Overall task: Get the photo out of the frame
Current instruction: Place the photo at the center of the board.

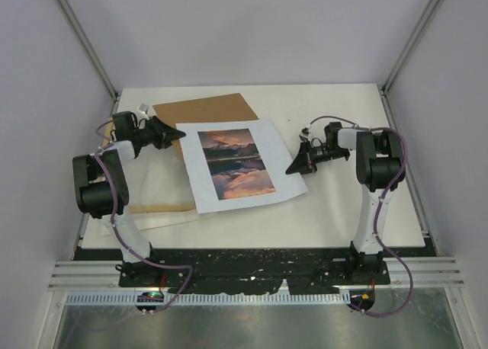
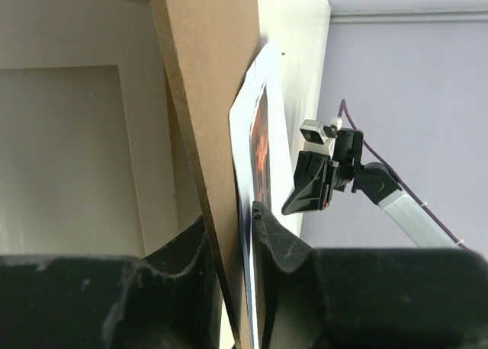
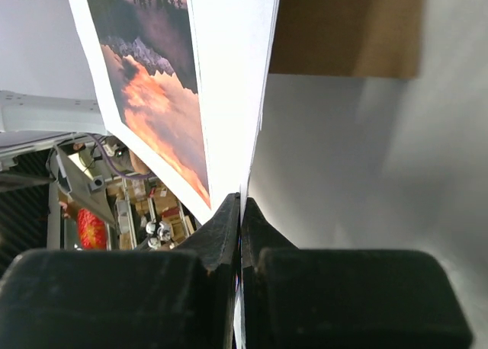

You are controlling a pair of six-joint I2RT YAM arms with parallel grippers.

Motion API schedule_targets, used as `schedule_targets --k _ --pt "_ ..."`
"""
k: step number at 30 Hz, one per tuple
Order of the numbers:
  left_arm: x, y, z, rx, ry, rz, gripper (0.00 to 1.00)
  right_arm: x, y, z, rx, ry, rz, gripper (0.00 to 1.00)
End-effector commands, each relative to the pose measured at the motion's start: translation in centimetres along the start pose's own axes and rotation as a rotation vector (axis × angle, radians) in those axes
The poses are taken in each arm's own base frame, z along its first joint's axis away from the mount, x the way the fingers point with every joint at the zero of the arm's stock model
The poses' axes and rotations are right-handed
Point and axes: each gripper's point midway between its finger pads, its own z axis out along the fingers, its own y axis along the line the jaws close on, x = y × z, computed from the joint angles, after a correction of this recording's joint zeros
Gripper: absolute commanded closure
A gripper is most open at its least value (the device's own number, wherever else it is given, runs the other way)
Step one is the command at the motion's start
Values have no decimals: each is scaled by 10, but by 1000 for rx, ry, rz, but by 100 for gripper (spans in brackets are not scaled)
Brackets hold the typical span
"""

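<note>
The photo (image 1: 236, 164) lies face up at the middle of the table (image 1: 335, 212), with its far-left part overlapping the brown board (image 1: 206, 109).

Right gripper (image 3: 240, 212): fingers pressed together, pinching the photo's white right border.

Left gripper (image 2: 230, 223): fingers stand on either side of the board edge and the photo's left border (whether they press on them cannot be told).

The frame (image 1: 160, 210) lies flat beneath the photo's near-left corner.

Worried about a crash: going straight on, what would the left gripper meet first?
The left gripper likely meets the brown board and the photo between its jaws; the right gripper lies beyond.
</note>
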Motion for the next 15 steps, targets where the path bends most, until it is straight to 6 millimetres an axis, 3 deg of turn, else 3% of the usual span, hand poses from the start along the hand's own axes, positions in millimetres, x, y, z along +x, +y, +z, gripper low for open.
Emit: schedule_targets --k 1,5,12,15 --pt "-14 -4 2 50 -12 68 77 2 -5 -18 106 -22 -53 92" --pt "-17 3 8 46 -8 55 80 10 -5 -24 147 -7 -75 92" --pt "-19 0 -1 62 0 44 100 1 -13 -71 262 -95 -107 92" --pt "-18 0 -14 54 12 51 100 -6 -18 -97 330 -144 -120 92"
